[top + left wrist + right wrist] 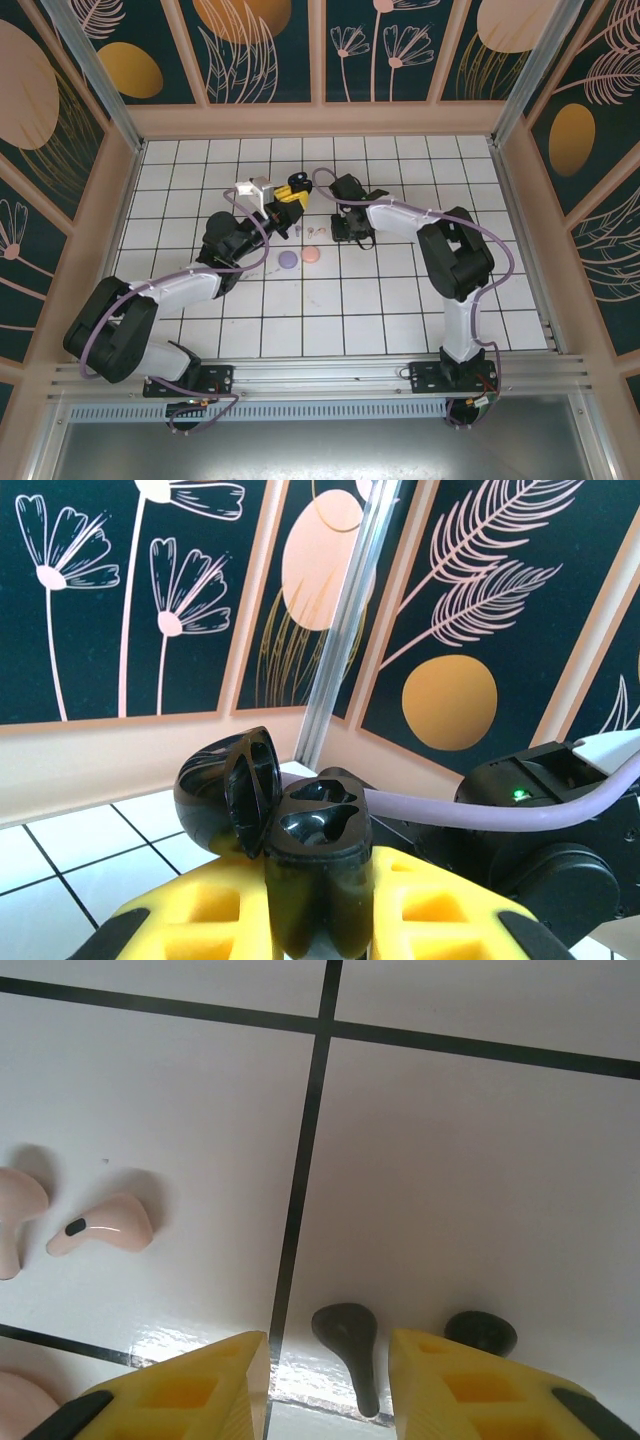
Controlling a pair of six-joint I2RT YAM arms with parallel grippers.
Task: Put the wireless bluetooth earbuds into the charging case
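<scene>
White gridded desk [330,310] carries it all. Nearest the arm bases lie a lilac disc [287,259] and a pink disc [311,255], just beside each other. Beyond them the right pincer [326,1355] hangs low over the tiles, its yellow fingers [190,1390] standing apart. A black earbud [348,1340] lies on the desk between them, stem towards the camera, with a strip of tile showing on each side, so the pincer grips nothing. A second black earbud [481,1331] lies just outside one finger. Two pale pink earbuds [102,1227] rest off to the other side, across a dark grid line, one cut by the frame edge. Farthest back, the left pincer [318,905] is clamped on a black charging case [318,830], held upright, its lid [228,792] swung open to one side and two moulded wells showing in its top.
</scene>
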